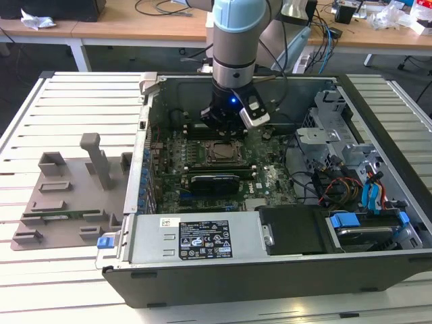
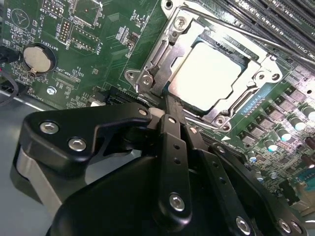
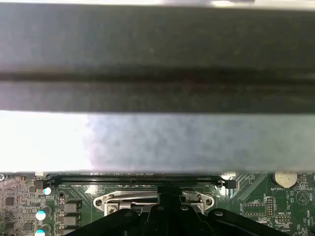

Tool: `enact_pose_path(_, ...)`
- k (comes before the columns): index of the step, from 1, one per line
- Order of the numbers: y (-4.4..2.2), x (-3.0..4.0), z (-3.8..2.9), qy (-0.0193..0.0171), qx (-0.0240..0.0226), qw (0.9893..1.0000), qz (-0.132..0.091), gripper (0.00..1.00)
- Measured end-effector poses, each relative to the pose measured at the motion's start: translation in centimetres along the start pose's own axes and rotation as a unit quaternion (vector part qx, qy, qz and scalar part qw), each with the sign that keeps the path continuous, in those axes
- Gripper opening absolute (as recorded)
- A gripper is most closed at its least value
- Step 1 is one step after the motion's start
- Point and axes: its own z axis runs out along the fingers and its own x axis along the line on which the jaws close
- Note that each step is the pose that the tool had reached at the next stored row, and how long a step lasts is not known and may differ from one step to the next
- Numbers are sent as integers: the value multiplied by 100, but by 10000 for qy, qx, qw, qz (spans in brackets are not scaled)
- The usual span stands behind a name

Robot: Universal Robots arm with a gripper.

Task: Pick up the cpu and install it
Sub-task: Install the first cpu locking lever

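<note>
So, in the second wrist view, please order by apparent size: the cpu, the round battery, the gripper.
1. gripper, largest, though it is nearest the camera, which inflates it.
2. cpu, seated in the socket.
3. battery, smallest.

slatted white table (image 1: 40,121) | wooden desks (image 1: 121,27) behind | grey floor (image 1: 20,74)

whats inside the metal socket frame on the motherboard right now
In the second wrist view the cpu lies flat inside the socket frame, pale top facing up. The gripper sits at the frame's near edge. The contacts beneath the chip are covered.
</note>
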Motion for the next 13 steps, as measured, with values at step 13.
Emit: enact_pose_path(13, 67, -78, 40, 11, 33, 10000, -9, 11)
